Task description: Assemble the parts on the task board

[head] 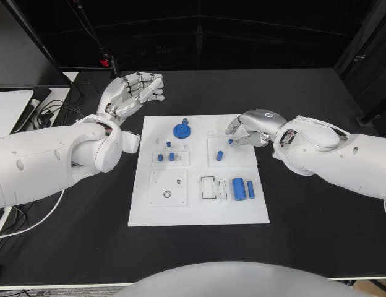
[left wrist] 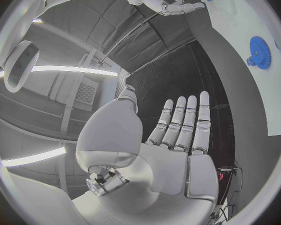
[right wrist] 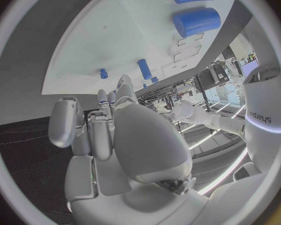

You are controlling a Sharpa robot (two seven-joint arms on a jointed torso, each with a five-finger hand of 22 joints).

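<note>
Black bench (head: 318, 204), dark surround. White task board (head: 197, 210) centred between hands, carrying blue parts (head: 239, 188). Left hand (head: 132, 93) released, fingers straight, beyond board. Right hand (head: 247, 130) over board; grasp undeterminable.

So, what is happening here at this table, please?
A two-armed robot is assembling small blue parts on a white board. Its right hand is curled over the board's far right area, near a small blue peg; a grip cannot be confirmed. Its left hand is open, beyond the board. A blue gear and two blue cylinders lie untouched.
</note>
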